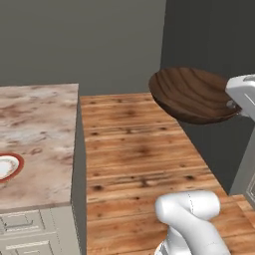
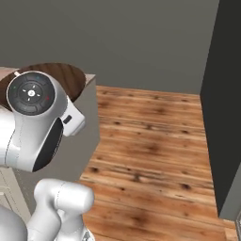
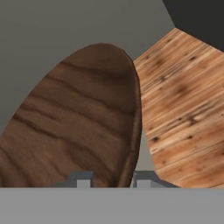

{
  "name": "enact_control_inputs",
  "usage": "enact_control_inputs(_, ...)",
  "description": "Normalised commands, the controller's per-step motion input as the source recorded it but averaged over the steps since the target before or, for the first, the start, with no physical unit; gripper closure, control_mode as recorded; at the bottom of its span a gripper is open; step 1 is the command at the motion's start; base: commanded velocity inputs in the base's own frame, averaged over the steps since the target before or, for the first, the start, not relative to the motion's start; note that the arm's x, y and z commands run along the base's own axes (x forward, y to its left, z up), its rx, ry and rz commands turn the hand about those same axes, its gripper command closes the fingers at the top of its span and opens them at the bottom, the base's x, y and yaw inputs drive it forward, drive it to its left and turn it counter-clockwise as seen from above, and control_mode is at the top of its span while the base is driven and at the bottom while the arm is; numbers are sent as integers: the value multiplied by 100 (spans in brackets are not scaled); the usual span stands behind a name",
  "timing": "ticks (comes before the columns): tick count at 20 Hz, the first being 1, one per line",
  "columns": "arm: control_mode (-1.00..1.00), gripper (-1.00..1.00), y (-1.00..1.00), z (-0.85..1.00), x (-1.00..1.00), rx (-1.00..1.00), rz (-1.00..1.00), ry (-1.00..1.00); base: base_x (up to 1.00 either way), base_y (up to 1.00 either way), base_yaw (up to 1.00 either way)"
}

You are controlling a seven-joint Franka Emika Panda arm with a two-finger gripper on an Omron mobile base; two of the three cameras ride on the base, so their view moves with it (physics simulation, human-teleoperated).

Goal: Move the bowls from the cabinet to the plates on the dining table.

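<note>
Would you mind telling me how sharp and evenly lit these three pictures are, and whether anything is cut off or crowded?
Left base view: soft, flat light, no glare; the wooden bowl is crisp, the red-rimmed plate cut by the left edge on the dining table. Right base view: the arm crowds the left and hides most of the bowl. Hand view: the bowl looms large, the hand closed on its rim; grain slightly blurred.

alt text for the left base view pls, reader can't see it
A dark wooden bowl hangs tilted in the air over a plank floor, held at its right rim by the white arm. At left, a red-rimmed plate sits on the marbled dining table.
</note>
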Motion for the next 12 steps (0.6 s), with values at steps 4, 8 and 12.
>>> enact_control_inputs(4, 100, 100, 0, 0, 0, 0, 0, 0, -5, 87, -7)
enact_control_inputs(8, 100, 100, 0, 0, 0, 0, 0, 0, -2, 95, -11)
enact_control_inputs(12, 100, 100, 0, 0, 0, 0, 0, 0, 0, 97, -12)
